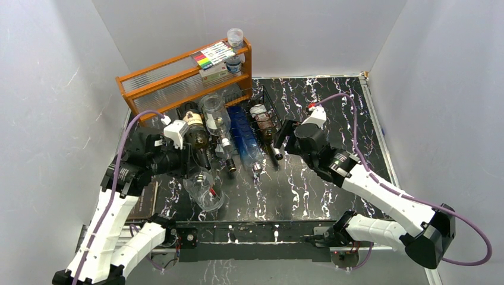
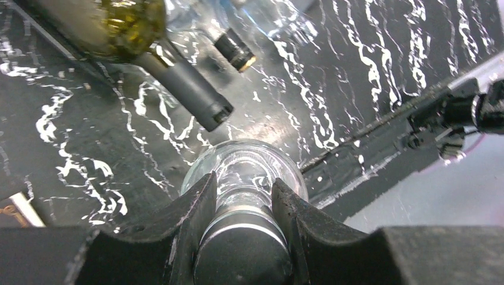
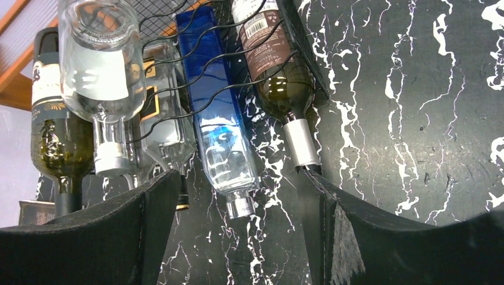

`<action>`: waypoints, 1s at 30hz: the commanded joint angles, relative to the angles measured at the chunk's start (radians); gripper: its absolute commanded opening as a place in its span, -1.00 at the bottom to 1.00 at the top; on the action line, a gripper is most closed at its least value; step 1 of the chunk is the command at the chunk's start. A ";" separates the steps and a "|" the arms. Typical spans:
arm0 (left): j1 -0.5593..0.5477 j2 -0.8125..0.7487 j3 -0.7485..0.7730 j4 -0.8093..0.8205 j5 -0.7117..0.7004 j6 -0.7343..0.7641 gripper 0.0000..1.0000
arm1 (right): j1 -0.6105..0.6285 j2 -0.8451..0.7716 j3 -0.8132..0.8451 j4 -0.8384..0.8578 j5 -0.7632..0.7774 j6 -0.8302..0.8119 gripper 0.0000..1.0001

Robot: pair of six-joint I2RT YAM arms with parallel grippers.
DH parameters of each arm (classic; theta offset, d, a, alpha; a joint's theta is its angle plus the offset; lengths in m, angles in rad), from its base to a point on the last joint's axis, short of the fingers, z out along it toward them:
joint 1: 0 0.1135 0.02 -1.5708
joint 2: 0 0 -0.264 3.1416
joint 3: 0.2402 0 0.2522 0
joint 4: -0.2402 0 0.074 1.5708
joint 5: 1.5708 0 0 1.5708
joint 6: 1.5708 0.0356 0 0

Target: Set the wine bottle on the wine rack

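Clear wine bottle (image 1: 203, 189) clenched by neck in left hand (image 2: 242, 184), right hand (image 3: 238, 178) released, facing wine rack (image 3: 303, 53)

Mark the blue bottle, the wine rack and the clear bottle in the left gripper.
blue bottle (image 3: 217, 124): right wrist view, mid-body.
wine rack (image 3: 304, 56): right wrist view, right end frame.
clear bottle (image 2: 243, 163): left wrist view, glass shoulder.

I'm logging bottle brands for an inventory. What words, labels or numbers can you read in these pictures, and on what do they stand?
No text can be read for certain.
Barcode label on the brown-labelled wine bottle: bars show, digits and print too small.
Cream label on the dark green wine bottle: gold print blurred.
Marker pack on the orange shelf: print too small.
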 commanded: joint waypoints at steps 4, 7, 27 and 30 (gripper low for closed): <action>-0.002 -0.033 -0.022 0.172 0.273 0.000 -1.00 | -0.034 -0.059 0.009 -0.003 -0.025 0.007 0.64; -0.003 -0.021 -0.026 0.223 0.325 -0.007 -1.00 | -0.042 -0.062 0.001 -0.012 -0.038 0.015 0.64; -0.290 0.093 -0.075 0.415 0.148 -0.097 -1.00 | -0.062 -0.079 -0.017 -0.027 -0.054 0.037 0.63; -0.393 0.141 -0.068 0.475 0.058 -0.120 -1.00 | -0.063 -0.085 -0.018 -0.035 -0.056 0.040 0.63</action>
